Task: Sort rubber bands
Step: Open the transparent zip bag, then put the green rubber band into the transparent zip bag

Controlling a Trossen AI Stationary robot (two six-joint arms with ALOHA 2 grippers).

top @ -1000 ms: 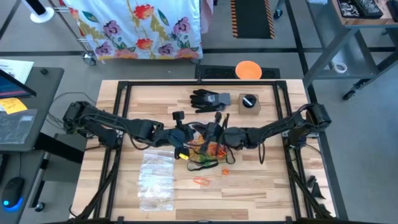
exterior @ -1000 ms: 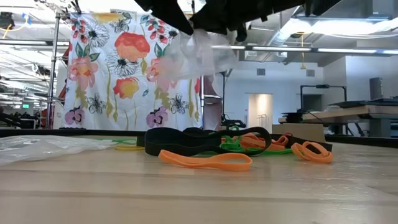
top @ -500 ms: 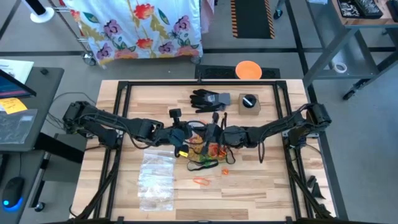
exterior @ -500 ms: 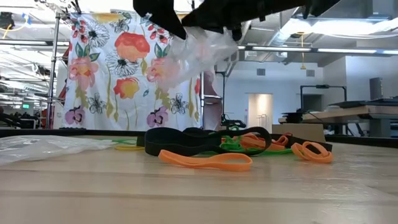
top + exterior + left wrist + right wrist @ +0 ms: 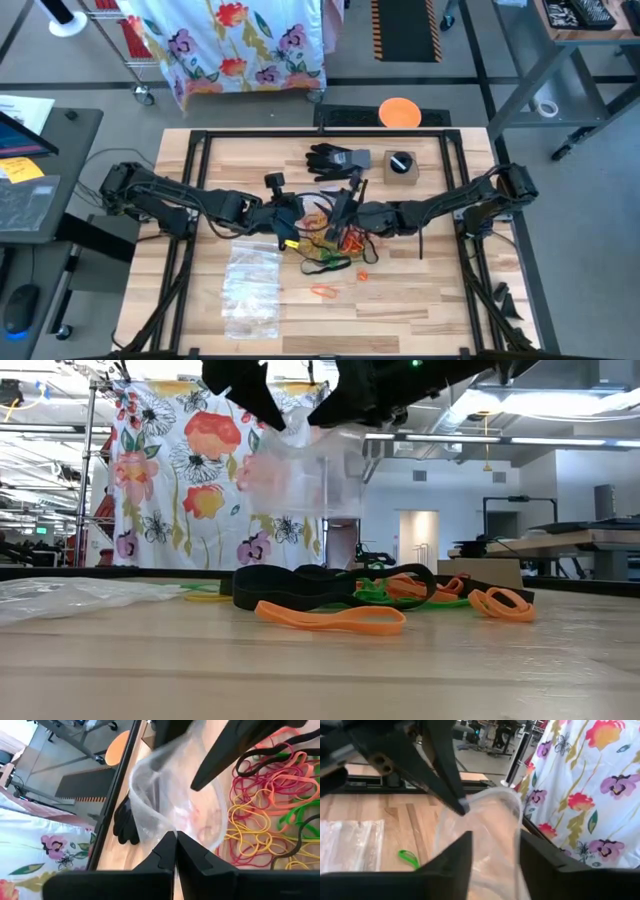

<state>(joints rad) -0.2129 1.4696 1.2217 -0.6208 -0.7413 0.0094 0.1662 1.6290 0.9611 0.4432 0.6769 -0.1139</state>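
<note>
High view: the rubber bands [image 5: 335,245] lie in a tangled heap near the middle of the desk [image 5: 430,300], red, yellow, orange, green and black mixed, with a few strays toward the near edge, one orange loop [image 5: 323,291] on its own. Low view shows the heap flat on the wood, the wide black band [image 5: 300,588] and orange loop [image 5: 330,619] nearest the camera, nothing lifted. Directly above the heap hangs a clear plastic bag [image 5: 305,470], held by the left arm alone. Left gripper [image 5: 175,840] comes in from the left edge side, jaws narrow and pinched on one side of the bag's rim; right gripper [image 5: 492,840] comes from the right edge side, its jaws set apart either side of the opposite rim, looks like one finger inside the mouth, not gripping it. Bag mouth is open between them, roughly along the left-right line of the desk. So bands are straight below both jaws, about equally near each arm; only the right is free to pick, judged. More clear bags [image 5: 250,285] lie flat toward the near left corner. Black glove [image 5: 335,160] and a small box [image 5: 400,166] sit near the far edge, apart from the heap.
</note>
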